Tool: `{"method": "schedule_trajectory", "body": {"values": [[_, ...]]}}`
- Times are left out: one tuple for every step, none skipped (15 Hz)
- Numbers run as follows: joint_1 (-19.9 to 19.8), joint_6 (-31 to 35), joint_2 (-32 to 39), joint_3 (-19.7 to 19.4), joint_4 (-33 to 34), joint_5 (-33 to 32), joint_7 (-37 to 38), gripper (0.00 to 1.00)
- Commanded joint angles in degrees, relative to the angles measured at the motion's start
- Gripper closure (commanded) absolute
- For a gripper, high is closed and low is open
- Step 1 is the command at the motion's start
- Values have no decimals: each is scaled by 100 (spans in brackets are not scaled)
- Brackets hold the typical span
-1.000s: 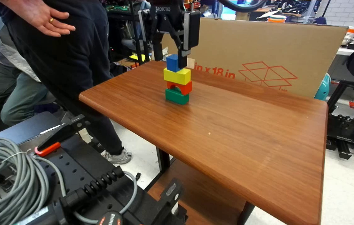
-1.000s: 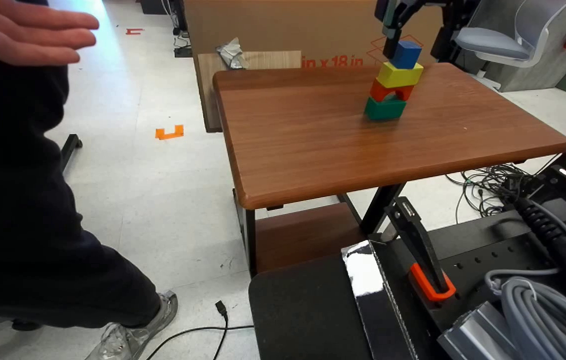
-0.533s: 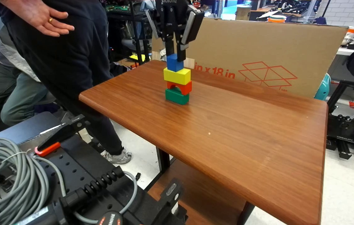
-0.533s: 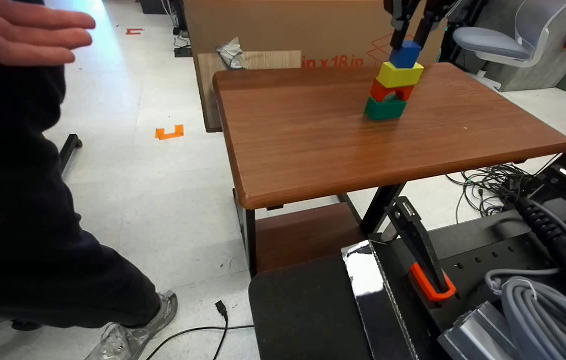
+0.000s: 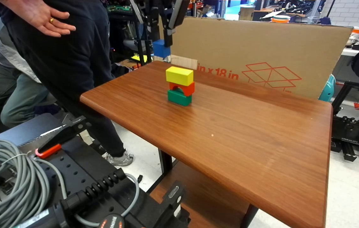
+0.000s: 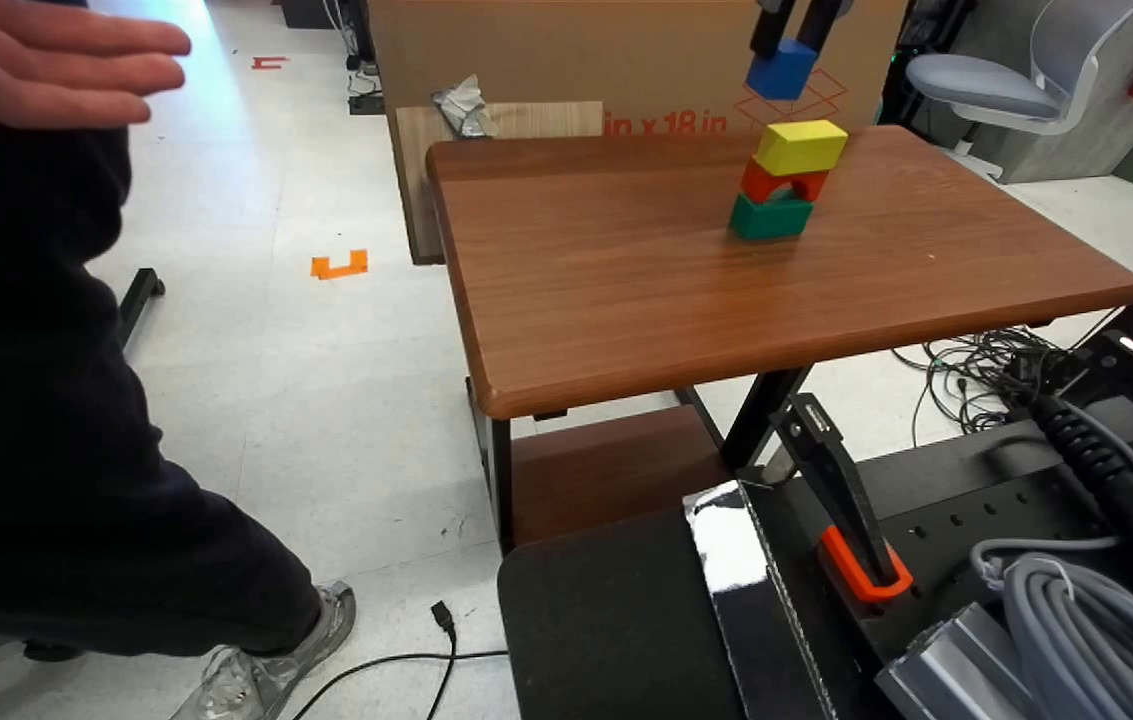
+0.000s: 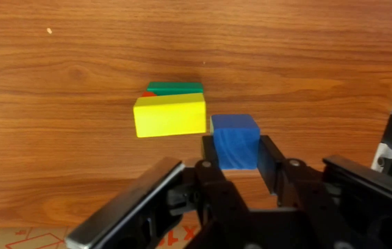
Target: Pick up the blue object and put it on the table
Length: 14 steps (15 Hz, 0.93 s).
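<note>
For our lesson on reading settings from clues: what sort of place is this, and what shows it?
Probably a robotics lab or workshop: a robot gripper holding a blue block, a black machine marked CREALITY, perhaps a 3D printer, and a coil of grey cable.

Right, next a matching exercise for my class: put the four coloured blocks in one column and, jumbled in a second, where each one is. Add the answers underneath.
Column one
1. blue cube
2. yellow block
3. red arch
4. green block

Column two
A. topmost of three piled blocks
B. resting directly on the table
C. held between the fingers
D. sandwiched between two other blocks

Right pairs: 1-C, 2-A, 3-D, 4-B
</note>
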Motion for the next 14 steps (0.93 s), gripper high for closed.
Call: {"method": "schedule_trajectory", "body": {"values": [[212,108,-368,128,-290,-14,62,92],[310,250,-294,103,-301,-202,307,92],[390,356,-236,84,-315,-308,529,92],[480,424,-134,59,-327,-440,822,92],[546,427,-54,61,-347,-514,996,92],[624,495,31,42,-382,-639,1226,92],[686,553,115,30,-408,-701,1398,92],[736,566,202,33,-422,-703,1525,92],[781,592,290,32,-429,-692,1624,92],[821,701,413,25,-435,-652,1729,92],[852,679,525,19,-407,-618,1769,92],[868,668,651,24,-362,-568,1775,92],[881,689,785,25,-319,-533,1780,92],[938,746,908,-30,-287,-587,1902,92]]}}
